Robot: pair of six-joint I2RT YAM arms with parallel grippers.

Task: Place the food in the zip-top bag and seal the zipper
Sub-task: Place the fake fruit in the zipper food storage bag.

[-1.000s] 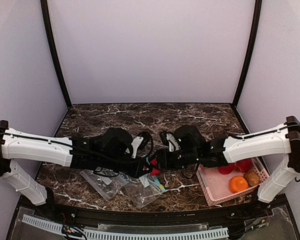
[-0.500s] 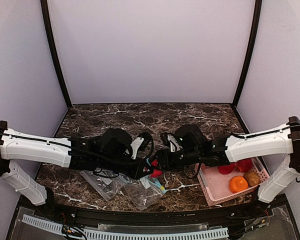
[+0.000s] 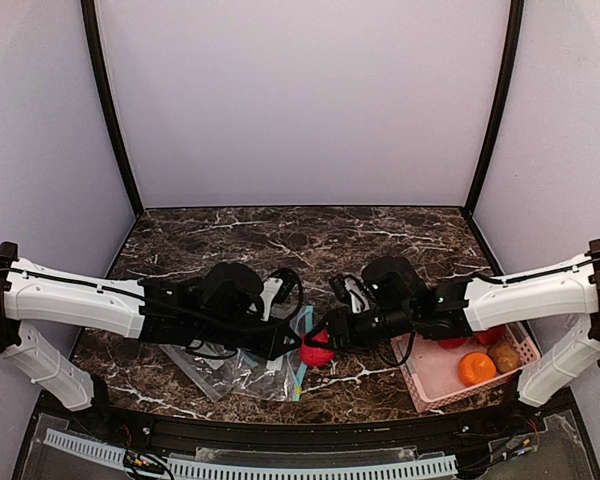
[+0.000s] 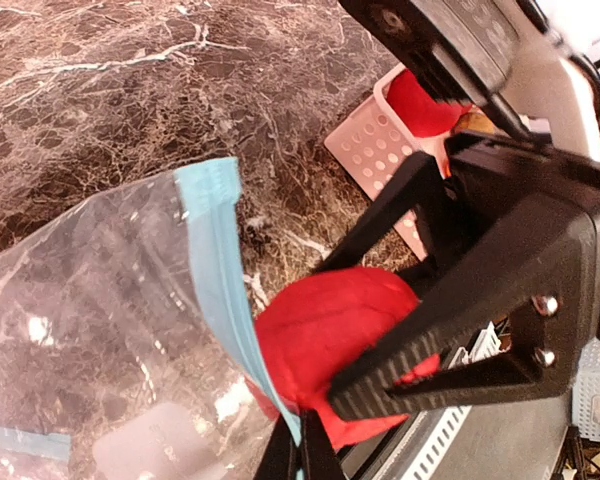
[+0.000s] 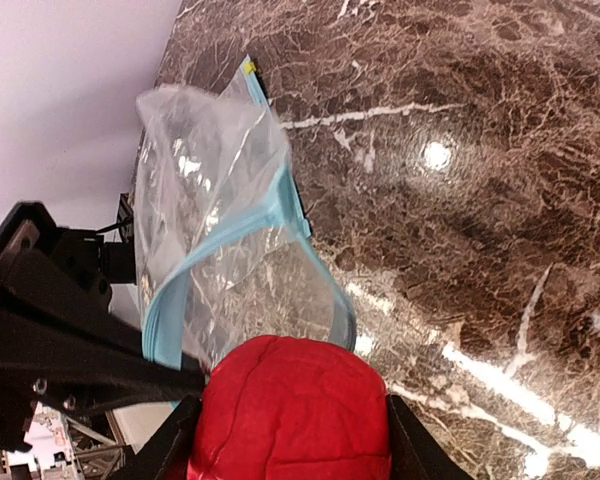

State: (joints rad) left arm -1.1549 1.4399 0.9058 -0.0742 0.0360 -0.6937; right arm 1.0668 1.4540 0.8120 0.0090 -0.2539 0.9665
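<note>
A clear zip-top bag (image 3: 230,365) with a light blue zipper strip (image 4: 215,260) lies on the marble near the front. My left gripper (image 3: 288,345) is shut on that strip at the bag's mouth (image 4: 298,450). The right gripper (image 3: 322,340) is shut on a red fruit (image 3: 316,352), which sits between its two black fingers (image 5: 180,440). In the right wrist view the red fruit (image 5: 290,400) hangs just in front of the bag's open mouth (image 5: 245,270). In the left wrist view the fruit (image 4: 320,335) touches the blue strip.
A pink perforated basket (image 3: 420,385) stands at the right front, holding two red fruits (image 3: 490,333), an orange one (image 3: 476,368) and a brown one (image 3: 503,355). Dark marble table (image 3: 280,240) stretches behind the arms, with lilac walls around it.
The right gripper has come down and forward with the red fruit to the bag's mouth. The left gripper has lowered, and the bag's free end has swung to the left.
</note>
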